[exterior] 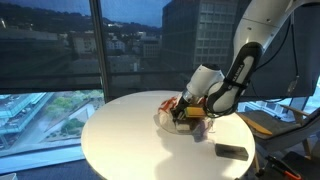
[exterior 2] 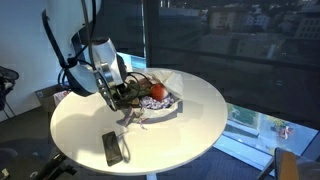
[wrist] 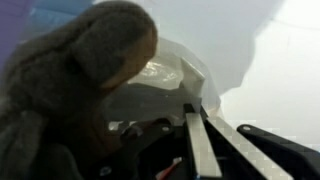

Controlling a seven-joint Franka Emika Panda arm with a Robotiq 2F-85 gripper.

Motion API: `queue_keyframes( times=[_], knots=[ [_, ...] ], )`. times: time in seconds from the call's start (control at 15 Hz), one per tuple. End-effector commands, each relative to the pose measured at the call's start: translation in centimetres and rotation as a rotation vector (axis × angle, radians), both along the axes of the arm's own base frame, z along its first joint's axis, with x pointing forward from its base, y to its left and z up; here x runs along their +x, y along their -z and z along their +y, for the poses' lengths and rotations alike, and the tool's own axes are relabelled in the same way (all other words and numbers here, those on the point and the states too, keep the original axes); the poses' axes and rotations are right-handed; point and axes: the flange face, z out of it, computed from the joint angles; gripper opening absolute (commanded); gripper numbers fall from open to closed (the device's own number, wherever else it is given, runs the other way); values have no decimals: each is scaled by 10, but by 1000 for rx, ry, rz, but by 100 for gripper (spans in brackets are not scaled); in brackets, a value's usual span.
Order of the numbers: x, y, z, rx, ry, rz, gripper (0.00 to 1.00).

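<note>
Grey plush (wrist: pixel 70 80), likely; arm (exterior 2: pixel 95 50) bent low over bag (exterior 2: pixel 172 111), fingers (wrist: pixel 197 150) pressed together.

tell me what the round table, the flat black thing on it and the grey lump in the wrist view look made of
Round table: smooth white matte top, probably laminate or painted wood.
Flat black thing: hard, likely plastic; too small to be sure.
Grey lump: fuzzy, nubbly surface, looks like plush or felted fabric.

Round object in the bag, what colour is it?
Red; the round object shows best in an exterior view.
</note>
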Motion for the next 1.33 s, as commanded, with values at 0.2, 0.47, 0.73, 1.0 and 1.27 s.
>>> queue_keyframes(
  times=[0.2, 0.47, 0.73, 1.0, 1.27],
  knots=[
    [-23, -17, 12, 172, -139, -58, 7],
    [-23, -39, 14, 150, -157, -83, 6],
    [-4, -66, 1, -31, -47, -70, 42],
    [4, -62, 4, -130, 2, 3, 72],
    [-9, -40, 26, -131, -23, 90, 100]
  ],
)
